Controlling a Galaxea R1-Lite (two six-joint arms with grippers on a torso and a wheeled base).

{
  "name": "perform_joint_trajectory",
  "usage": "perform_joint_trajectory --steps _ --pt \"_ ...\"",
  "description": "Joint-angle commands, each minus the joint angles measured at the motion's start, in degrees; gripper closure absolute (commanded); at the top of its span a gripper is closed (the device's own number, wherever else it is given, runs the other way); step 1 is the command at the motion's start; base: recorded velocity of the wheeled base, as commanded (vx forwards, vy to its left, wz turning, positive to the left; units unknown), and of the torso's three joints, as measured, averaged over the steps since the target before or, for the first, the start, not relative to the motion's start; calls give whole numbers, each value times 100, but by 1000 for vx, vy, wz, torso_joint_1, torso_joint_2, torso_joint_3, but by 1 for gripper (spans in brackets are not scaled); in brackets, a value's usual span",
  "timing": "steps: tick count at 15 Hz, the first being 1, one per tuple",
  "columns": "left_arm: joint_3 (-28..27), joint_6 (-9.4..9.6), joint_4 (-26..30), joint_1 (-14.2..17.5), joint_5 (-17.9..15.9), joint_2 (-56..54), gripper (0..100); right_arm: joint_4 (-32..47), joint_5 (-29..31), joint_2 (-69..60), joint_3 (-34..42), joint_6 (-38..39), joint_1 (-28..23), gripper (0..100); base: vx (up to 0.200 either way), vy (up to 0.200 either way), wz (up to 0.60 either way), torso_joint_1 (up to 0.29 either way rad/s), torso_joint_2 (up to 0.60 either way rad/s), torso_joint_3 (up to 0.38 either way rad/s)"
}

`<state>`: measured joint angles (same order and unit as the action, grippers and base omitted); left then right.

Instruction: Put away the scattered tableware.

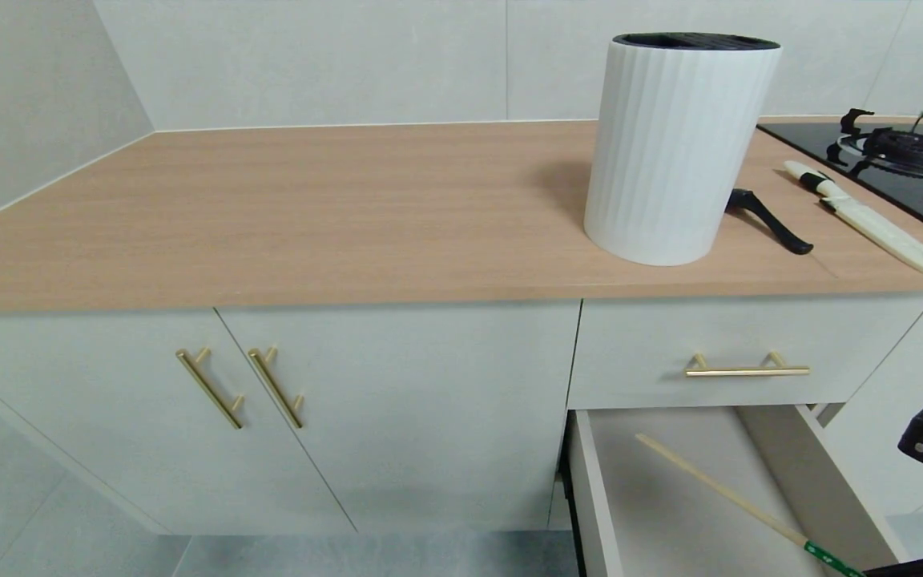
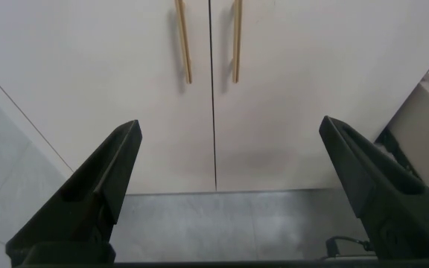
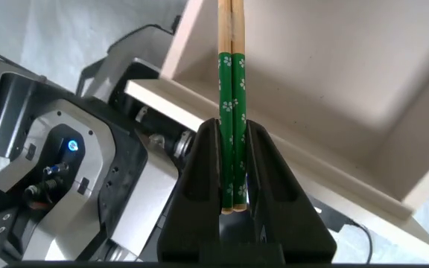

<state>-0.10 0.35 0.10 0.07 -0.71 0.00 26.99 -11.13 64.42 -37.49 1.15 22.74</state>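
Pinching a pair of chopsticks [image 3: 231, 74] by their green patterned ends, the right gripper [image 3: 232, 141] has its two fingers pressed against the sticks from either side. The bare wooden shafts run side by side out over the open drawer [image 3: 334, 89]. That drawer [image 1: 590, 481] sits below the white ribbed holder [image 1: 674, 152], under a shut drawer with a gold handle [image 1: 747, 369]. The chopsticks [image 1: 718, 489] slant across its pale floor, with the tips toward the back; whether the tips touch the floor cannot be told. The holder stands upright on the wooden countertop [image 1: 309, 208], its black slotted top facing up. Just to the holder's right lies a black handle [image 1: 774, 224], its far end hidden behind the holder. Farther right of the holder a white knife [image 1: 862, 216] lies flat, apart from the black handle. Beyond the knife is the black stove [image 1: 902, 160]. Well below and to the left of the holder, the left gripper [image 2: 229, 130] has its fingers spread wide with nothing between them. It faces two shut cabinet doors with gold handles [image 2: 187, 41].
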Motion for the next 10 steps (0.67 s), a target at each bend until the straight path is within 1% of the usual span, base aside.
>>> perform_joint_trajectory --steps 1,8,10 --pt "1 0 -1 1 0 9 0 -1 -3 62 4 0 3 100 0 0 0 -149 408 251" --pt "1 0 -1 1 0 0 0 -10 23 18 -13 17 -6 100 0 0 0 -128 433 293" --pt "1 0 -1 1 0 9 0 -53 58 18 -13 8 -6 100 0 0 0 -41 166 98"
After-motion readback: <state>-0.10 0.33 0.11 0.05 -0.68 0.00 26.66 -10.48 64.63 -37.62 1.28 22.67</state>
